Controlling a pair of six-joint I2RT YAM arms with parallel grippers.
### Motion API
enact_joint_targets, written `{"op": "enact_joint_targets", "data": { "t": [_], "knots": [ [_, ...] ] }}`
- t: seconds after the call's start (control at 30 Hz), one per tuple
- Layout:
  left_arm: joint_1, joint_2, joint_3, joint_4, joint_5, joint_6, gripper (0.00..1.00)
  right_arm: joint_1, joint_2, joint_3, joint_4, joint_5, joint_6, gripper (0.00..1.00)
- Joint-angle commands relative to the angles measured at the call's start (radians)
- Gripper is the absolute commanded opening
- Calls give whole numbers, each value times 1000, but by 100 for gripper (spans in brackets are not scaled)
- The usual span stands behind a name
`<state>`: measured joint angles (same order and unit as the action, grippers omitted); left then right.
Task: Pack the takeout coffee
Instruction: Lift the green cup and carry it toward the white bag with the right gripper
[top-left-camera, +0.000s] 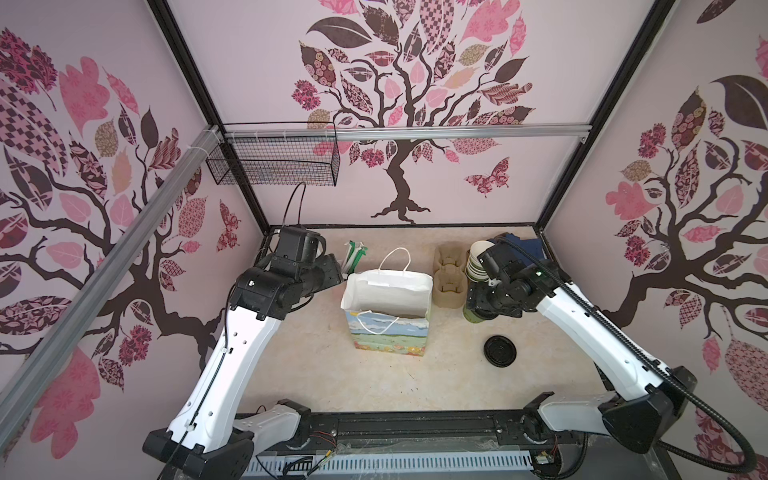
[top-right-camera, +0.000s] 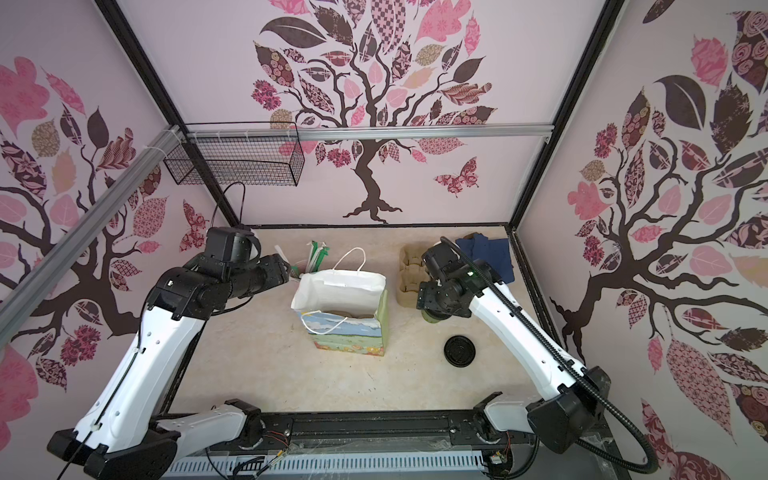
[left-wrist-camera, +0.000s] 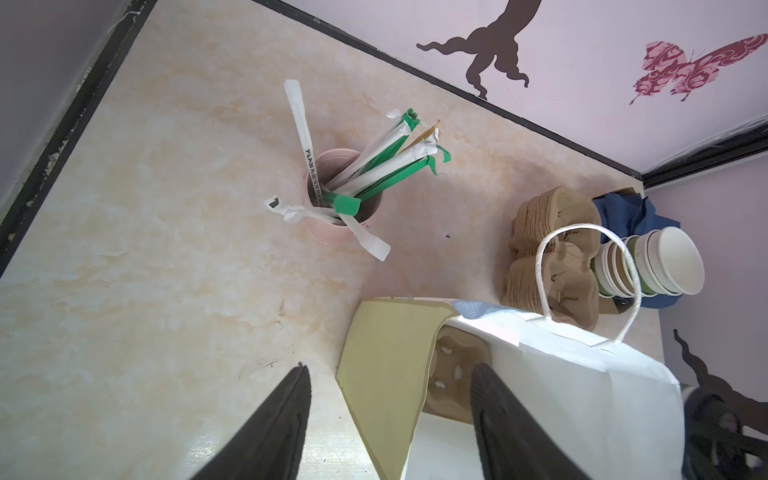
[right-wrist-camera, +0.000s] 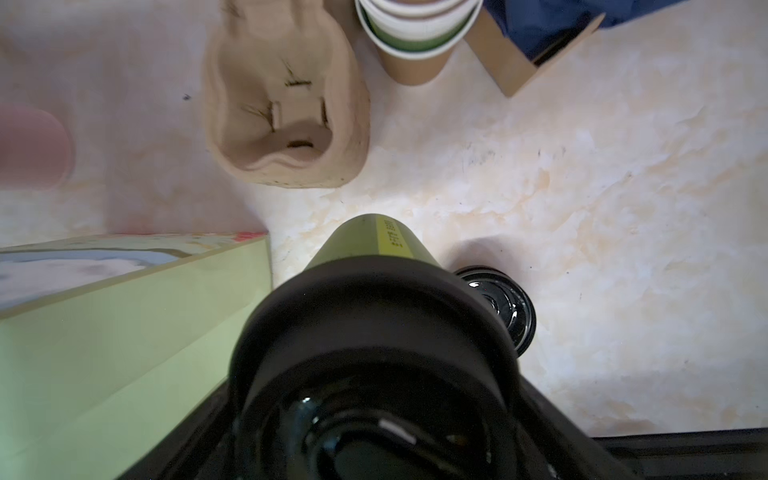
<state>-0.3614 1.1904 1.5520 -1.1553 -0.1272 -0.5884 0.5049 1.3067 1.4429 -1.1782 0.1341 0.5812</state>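
The takeout coffee (top-left-camera: 478, 319) (top-right-camera: 432, 319), a green cup (right-wrist-camera: 365, 241) with a black lid (right-wrist-camera: 374, 316), stands on the table right of the paper bag (top-left-camera: 386, 332) (top-right-camera: 345, 336). My right gripper (right-wrist-camera: 374, 399) is directly over it, so both top views show only the cup's lower wall. The lid fills the space between the jaws, and I cannot make out whether they press on it. My left gripper (left-wrist-camera: 390, 370) (top-left-camera: 338, 272) is open and is held in the air left of the bag. A cardboard carrier (left-wrist-camera: 457, 374) lies inside the bag.
A loose black lid (top-left-camera: 500, 350) (right-wrist-camera: 503, 307) lies in front of the coffee. Behind it are stacked lidless cups (top-left-camera: 476, 262) (left-wrist-camera: 656, 266), a pile of cardboard carriers (top-left-camera: 449, 274) (right-wrist-camera: 286, 104) and a blue cloth (top-right-camera: 486, 253). A pink cup of wrapped straws (left-wrist-camera: 340, 195) stands behind the bag on the left.
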Motion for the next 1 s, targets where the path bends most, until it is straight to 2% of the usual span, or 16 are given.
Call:
{"op": "enact_joint_targets", "data": {
  "t": [0.0,0.33,0.73,0.97],
  "knots": [
    [4,-7,19,-19,2,18,65,-6,-20,118,-81,-6,-83,87],
    [4,-14,16,-25,15,15,65,17,-12,364,-22,-173,-261,81],
    [3,-22,13,-37,23,26,64,193,144,638,-36,-297,-575,79],
    [3,-44,-25,-35,48,35,65,301,254,725,-60,-305,-615,79]
  ]
}}
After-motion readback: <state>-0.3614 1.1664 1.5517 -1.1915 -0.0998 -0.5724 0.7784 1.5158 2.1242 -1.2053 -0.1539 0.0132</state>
